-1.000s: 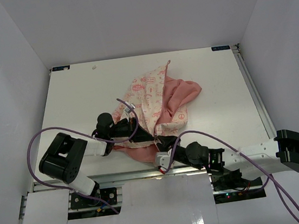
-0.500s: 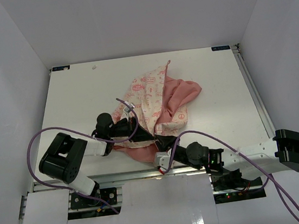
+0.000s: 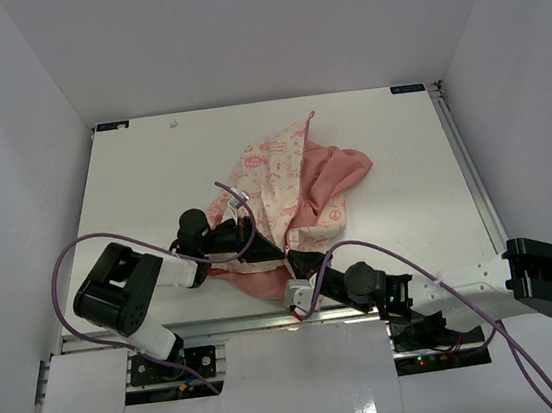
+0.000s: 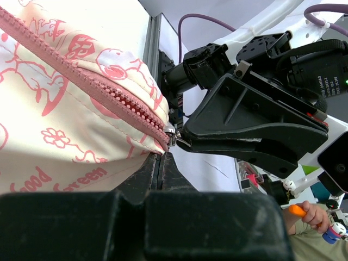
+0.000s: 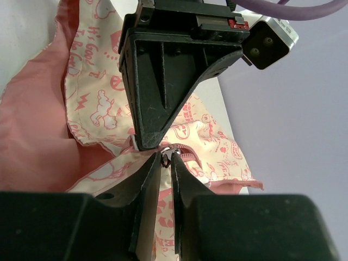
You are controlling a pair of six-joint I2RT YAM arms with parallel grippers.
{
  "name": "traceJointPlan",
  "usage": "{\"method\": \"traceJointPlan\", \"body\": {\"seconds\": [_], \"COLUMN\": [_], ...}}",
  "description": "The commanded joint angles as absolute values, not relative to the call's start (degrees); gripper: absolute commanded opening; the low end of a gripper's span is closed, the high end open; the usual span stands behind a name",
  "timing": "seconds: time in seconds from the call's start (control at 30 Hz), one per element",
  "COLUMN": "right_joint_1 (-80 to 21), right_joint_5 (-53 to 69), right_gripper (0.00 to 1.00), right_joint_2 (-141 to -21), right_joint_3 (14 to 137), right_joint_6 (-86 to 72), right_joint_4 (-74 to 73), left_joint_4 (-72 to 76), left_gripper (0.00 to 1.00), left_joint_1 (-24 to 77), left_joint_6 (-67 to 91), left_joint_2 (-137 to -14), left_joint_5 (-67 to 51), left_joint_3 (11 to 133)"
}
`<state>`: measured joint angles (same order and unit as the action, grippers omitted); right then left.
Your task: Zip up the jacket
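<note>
The right gripper (image 5: 166, 163) is pinching the slider (image 5: 166, 151) with its jaws narrow, and the left gripper (image 4: 161, 166), just beside the slider, is clamping the jacket (image 3: 298, 179) hem. From the slider the zipper strip (image 4: 92, 81) is running away from both arms, so I judge the right arm should pull along this line

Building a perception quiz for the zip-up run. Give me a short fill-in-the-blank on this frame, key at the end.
The jacket lies on a ____ table.
Its zipper strip is ____.
The metal pull sits between the ____ arm's jaws.
The robot's cables are ____.
Missing words: white; pink; right; purple.
</note>
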<state>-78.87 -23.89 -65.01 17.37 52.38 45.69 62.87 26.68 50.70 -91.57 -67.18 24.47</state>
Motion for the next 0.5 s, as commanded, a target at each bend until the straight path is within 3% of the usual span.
{"method": "traceJointPlan", "body": {"seconds": [0.0, 0.47], "right_joint_1": [-79.10, -79.10], "right_joint_5": [-26.09, -24.31], "right_gripper": [0.18, 0.17], "right_joint_2": [-65.31, -66.45], "right_joint_3": [19.34, 19.66], "right_joint_6": [52.91, 52.44], "right_joint_4": [51.04, 51.10], "left_joint_4": [64.07, 64.66], "left_gripper": [0.00, 0.00], "left_joint_1": [26.63, 26.63], "left_joint_6": [50.67, 50.86], "left_joint_2": [-91.23, -91.23], "left_joint_5": [-69.26, -69.43], "left_joint_3": [23.95, 23.88]}}
